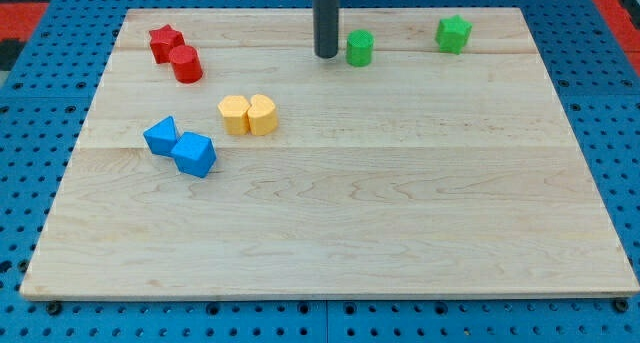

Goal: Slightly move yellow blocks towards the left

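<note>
Two yellow blocks sit touching side by side left of the board's middle: a yellow hexagon (235, 114) and a yellow rounded block (262, 114) to its right. My tip (326, 55) is at the view's top centre, up and to the right of the yellow blocks and well apart from them. It stands just left of a green cylinder (359, 48).
A red star (165, 41) and a red cylinder (186, 64) sit at the top left. Two blue blocks (161, 137) (194, 154) lie left of and below the yellow pair. A green star (453, 33) sits at the top right. The wooden board (400, 213) lies on a blue pegboard.
</note>
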`<state>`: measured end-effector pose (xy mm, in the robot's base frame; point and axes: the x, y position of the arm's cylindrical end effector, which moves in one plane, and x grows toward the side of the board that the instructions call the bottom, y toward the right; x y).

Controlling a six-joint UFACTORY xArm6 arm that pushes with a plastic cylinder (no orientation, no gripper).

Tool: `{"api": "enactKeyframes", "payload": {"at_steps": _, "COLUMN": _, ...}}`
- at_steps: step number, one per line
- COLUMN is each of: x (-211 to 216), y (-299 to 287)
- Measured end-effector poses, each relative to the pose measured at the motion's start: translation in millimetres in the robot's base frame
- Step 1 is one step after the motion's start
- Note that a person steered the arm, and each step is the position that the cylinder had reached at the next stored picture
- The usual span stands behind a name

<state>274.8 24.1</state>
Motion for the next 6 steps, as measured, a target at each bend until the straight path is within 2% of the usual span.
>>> {"api": "enactKeyframes", "payload": {"at_steps": 1, "x": 5.9, "y": -9.4}}
{"api": "enactKeyframes", "payload": {"at_steps": 2, "x": 30.8, "y": 11.6}}
{"api": "enactKeyframes", "payload": {"at_steps": 4, "x": 4.2, "y": 27.0}}
{"api": "enactKeyframes", "payload": {"at_steps": 5, "x": 76.2, "y": 44.0}}
{"api": "enactKeyframes", "payload": {"at_steps": 6, "x": 165.1, "y": 8.9}}
